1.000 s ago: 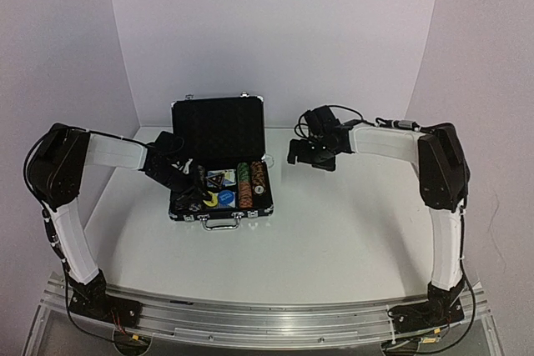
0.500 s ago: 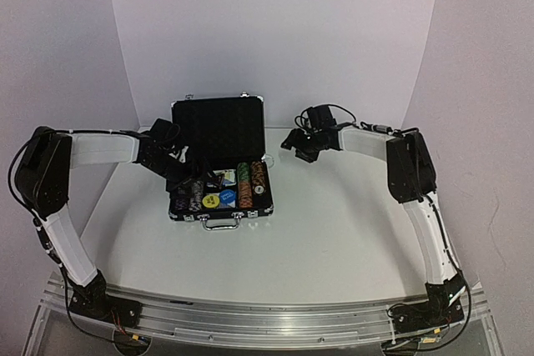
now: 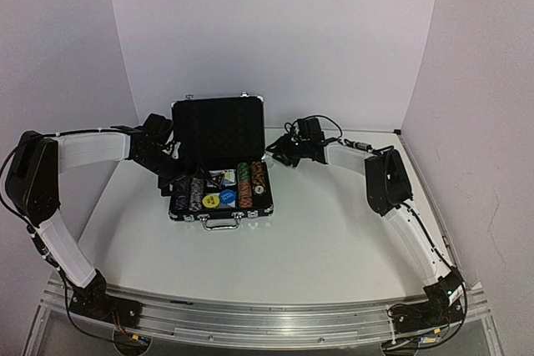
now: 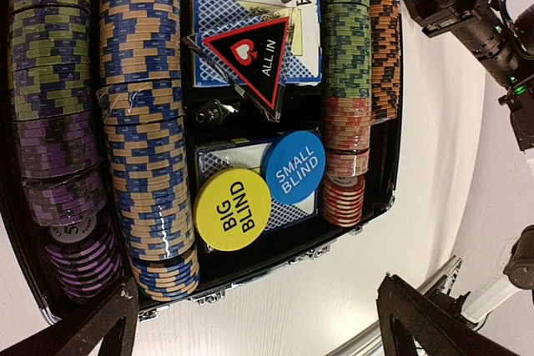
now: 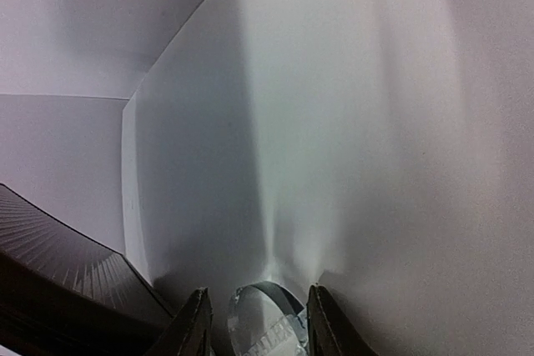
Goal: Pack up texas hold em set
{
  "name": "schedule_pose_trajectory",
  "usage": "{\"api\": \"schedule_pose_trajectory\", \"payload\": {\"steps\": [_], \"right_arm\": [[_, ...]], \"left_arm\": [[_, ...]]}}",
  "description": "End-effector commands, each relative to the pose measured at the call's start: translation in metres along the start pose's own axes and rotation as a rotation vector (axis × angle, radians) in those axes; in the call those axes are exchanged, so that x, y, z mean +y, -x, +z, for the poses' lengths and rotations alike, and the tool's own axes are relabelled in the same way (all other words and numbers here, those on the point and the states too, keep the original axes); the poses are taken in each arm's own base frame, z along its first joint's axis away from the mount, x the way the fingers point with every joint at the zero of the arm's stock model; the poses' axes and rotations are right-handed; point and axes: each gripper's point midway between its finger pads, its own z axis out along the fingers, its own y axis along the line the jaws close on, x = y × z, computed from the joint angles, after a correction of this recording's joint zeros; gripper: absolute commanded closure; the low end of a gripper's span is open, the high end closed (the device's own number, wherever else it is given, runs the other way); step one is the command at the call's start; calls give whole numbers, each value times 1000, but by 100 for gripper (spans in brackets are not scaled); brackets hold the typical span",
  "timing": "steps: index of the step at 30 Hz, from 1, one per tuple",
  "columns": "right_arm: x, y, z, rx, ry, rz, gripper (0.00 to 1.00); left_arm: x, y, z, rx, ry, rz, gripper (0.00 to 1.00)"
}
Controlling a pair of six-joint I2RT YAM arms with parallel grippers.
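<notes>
The black silver-trimmed case (image 3: 222, 211) lies open in mid-table with its lid (image 3: 219, 127) upright. Inside are rows of striped chips (image 4: 142, 122), blue card decks (image 4: 221, 6), the black triangular "ALL IN" marker (image 4: 250, 52), a yellow "BIG BLIND" button (image 4: 232, 208) and a blue "SMALL BLIND" button (image 4: 294, 167). My left gripper (image 3: 171, 177) hovers at the case's left end, its fingers (image 4: 442, 323) spread wide and empty. My right gripper (image 3: 279, 153), by the lid's right edge, reaches, part open, for a clear round dealer button (image 5: 267, 323) low over the table.
The white table (image 3: 334, 231) is boxed in by white walls at the back and both sides. An aluminium rail (image 3: 267, 318) carrying the arm bases runs along the near edge. The case's handle (image 3: 219, 224) faces that rail.
My left gripper has opened and drawn back toward the case's left end. My right arm has reached left toward the lid's right edge and partly closed its fingers, not yet gripping the clear button.
</notes>
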Motion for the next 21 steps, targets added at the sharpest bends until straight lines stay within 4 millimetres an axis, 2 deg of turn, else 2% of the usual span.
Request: {"api": "schedule_pose_trajectory", "payload": {"steps": [1,6,10,12,15,19,21], "right_arm": [[14,-7,8,34,84,31,64],[13,-8,7,27,73,25,66],[11,-5,3,-2,26,-46,65],[4,-16,4,35,-26,-118,64],[-11,-46,6,136,-107,-213,65],[-34,-67,-2,202,-182,-253,75],[-41,-76,-5,232,-214,-289,77]], "left_arm": [[-9,8,-9,-30,-11,34,0],[-8,6,-4,-12,-19,27,0],[-9,7,-5,-17,-20,28,0],[-8,7,-6,-19,-15,25,0],[-6,6,-6,-17,-9,20,0],[-6,6,-6,-20,-7,17,0],[-6,5,-5,-18,-9,15,0]]}}
